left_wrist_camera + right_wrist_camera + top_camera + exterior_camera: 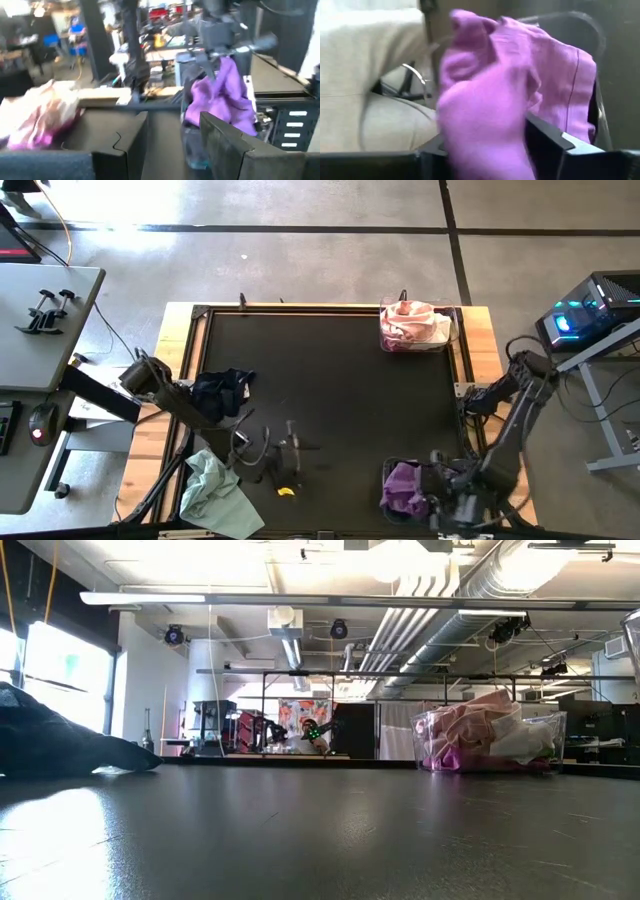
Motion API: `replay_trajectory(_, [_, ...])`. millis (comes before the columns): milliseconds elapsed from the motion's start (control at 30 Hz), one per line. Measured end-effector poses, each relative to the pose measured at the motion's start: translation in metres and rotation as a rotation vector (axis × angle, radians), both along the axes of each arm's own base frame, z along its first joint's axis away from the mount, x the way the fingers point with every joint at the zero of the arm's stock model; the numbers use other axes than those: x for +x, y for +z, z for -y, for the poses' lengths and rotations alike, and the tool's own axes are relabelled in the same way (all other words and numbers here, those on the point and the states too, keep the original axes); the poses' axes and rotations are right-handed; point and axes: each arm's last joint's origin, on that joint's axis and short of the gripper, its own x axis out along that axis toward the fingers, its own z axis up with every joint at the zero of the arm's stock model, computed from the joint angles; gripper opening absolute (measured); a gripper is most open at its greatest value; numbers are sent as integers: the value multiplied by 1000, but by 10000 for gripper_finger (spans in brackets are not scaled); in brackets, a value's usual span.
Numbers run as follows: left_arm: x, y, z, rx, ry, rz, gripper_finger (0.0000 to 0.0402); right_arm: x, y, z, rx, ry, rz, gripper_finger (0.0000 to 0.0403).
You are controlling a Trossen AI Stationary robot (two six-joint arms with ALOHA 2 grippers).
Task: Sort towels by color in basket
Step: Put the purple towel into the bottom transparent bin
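My right gripper (432, 483) is near the table's near right corner, shut on a purple towel (404, 486) that also fills the right wrist view (485, 100). My left gripper (283, 455) hovers open and empty over the middle near part of the table; its wrist view looks across at the purple towel (220, 97). A navy towel (222, 390) lies bunched beside the left arm. A pale mint towel (215, 492) lies at the near left edge. A clear basket (452, 330) at the far right holds pink and white towels (412, 325). My right gripper pinches the purple towel between its two fingers (555, 145) at a bunched upper part (490, 125); how many layers, I cannot tell. In the left wrist view the towel hangs slack below the gripper (215, 37), its lower end by a clear container (192, 147).
The black mat (340, 390) is bare across its middle. Wooden table edges (480, 340) frame it. In the low view, the navy towel (50, 745) sits at the left and the far basket (490, 740) at the right. A desk and equipment stand beyond both sides.
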Motion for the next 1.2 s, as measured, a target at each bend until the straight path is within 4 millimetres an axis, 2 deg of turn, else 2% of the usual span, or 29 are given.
replay_trajectory(100, [26,6,12,76,-70,-1,165,-13,19,-5,12,-2,12,159])
replay_trajectory(233, [68,4,29,129,-165,-15,165,-33,31,-10,30,-47,-20,160])
replay_trajectory(367, [107,3,37,101,-247,-63,165,-53,33,-15,32,-97,-30,160])
replay_trajectory(567, [153,7,33,35,-376,-153,165,-68,32,-17,19,-163,70,160])
replay_trajectory(767, [176,-2,18,-26,-361,-248,165,-76,34,-16,-27,-150,152,137])
replay_trajectory(967, [186,-15,-2,-97,-316,-316,165,-60,34,-16,-86,-116,333,108])
replay_trajectory(1067, [188,-17,-5,-106,-309,-323,165,-46,23,-16,-86,-96,323,95])
replay_trajectory(1200, [187,-17,-2,-98,-354,-322,165,-40,-3,-14,-49,-85,165,81])
